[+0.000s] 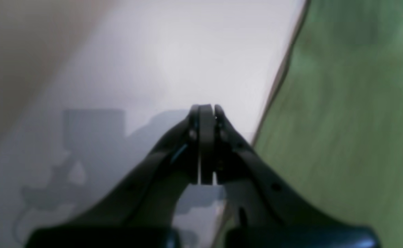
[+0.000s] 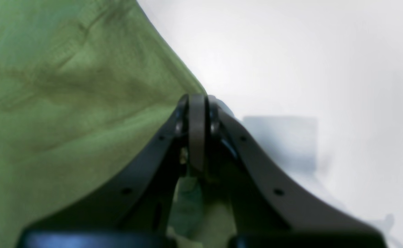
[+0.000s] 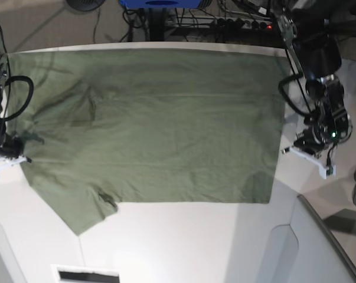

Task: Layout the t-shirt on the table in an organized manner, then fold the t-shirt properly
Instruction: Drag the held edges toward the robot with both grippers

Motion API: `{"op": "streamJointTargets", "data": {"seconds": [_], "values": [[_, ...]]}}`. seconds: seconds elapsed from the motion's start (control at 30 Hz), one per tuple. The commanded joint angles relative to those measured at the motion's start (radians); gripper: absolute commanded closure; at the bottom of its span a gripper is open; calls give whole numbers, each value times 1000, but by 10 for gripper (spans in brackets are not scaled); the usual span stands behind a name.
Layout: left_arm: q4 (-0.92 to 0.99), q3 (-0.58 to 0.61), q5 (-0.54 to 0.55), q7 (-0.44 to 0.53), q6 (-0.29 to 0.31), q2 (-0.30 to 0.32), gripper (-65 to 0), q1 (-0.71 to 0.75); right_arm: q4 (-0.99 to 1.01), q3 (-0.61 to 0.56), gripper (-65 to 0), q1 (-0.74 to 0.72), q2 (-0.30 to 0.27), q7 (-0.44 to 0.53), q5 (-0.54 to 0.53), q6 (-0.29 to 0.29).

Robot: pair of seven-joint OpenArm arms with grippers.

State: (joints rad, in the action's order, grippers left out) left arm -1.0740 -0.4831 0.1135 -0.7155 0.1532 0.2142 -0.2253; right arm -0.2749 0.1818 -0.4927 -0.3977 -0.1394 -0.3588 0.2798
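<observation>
Your olive-green cotton t-shirt [image 3: 154, 127] lies spread flat across the smooth white desk [image 3: 183, 242]. Your left gripper [image 1: 206, 108] has its fingers pressed together on nothing, just beside the shirt's edge. Your right gripper [image 2: 198, 98] pinches the shirt's edge.

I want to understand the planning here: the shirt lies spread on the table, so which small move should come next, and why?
Probably the left gripper, shut and empty over bare table, should open and shift toward the t-shirt edge beside it. The shirt already lies fairly flat, and the right gripper appears shut at the opposite edge, so both sides could then be lifted for a fold.
</observation>
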Motion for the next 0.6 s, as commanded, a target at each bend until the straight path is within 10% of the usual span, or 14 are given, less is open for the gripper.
{"op": "streamJointTargets", "data": {"seconds": [0.0,0.1,0.33,0.57], "values": [[18,-1,5,18,-2,15,0,-46,-11,-1,0,-24,-20,4,1,-1],[114,-1,8,20,-2,15,0,-112,-13,-1,0,-24,-19,4,1,-1],[278,-1,13,135,-2,6,-387,-167,-13,-1,0,-24,-16,4,1,-1],[424,145,15,207,-2,-12,-354,-204,-13,-1,0,-25,-16,4,1,-1]]}}
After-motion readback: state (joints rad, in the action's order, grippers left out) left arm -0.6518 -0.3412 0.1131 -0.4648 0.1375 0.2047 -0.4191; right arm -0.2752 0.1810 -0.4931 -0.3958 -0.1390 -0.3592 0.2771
